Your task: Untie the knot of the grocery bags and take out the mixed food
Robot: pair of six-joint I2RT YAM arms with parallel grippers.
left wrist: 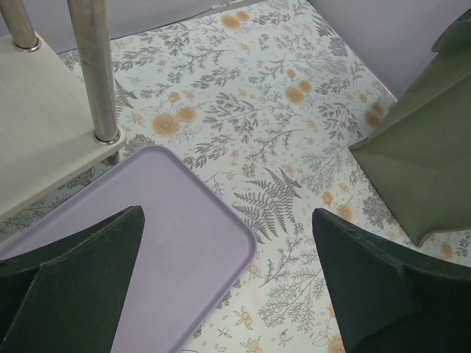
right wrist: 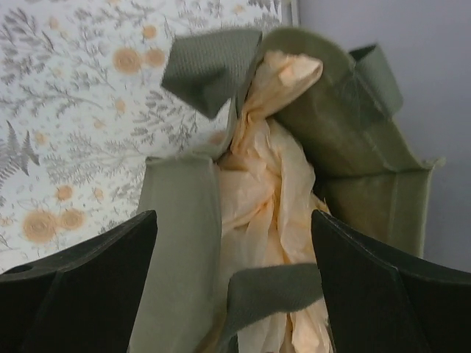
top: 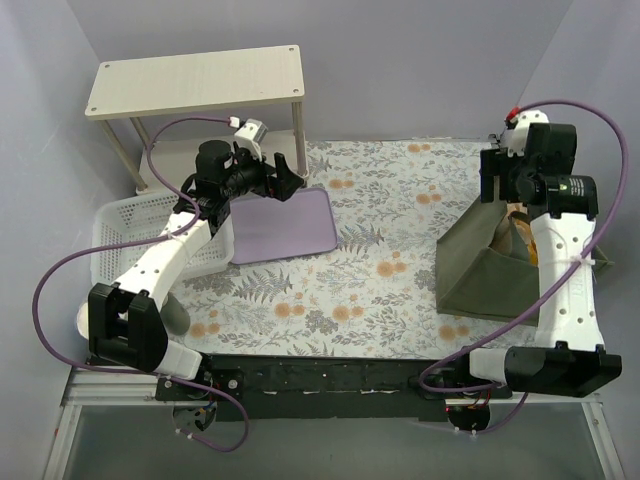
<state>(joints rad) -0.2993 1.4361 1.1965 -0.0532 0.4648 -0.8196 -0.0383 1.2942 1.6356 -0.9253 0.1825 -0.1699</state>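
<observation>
- Top view: at right of frame, olive tote (top: 480,270) on the floral desk (top: 400,200), peach grocery bags (top: 518,235) peeking from its mouth under the right arm (top: 565,270); at left, lilac tray (top: 285,225), white basket (top: 125,235), pale shelf (top: 195,80).
- Left wrist: left fingers (left wrist: 73,279) apart, empty, above the tray's corner; shelf leg (left wrist: 96,73) upper left.
- Right wrist: right fingers (right wrist: 81,287) apart, gripping nothing; grocery bags crumpled mid-frame inside the tote, tote straps (right wrist: 272,290) across them.

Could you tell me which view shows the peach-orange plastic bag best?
The right wrist view: the plastic bag fills its middle, crumpled inside the green tote. The top external view shows only a sliver; the left wrist view shows just the tote.
</observation>
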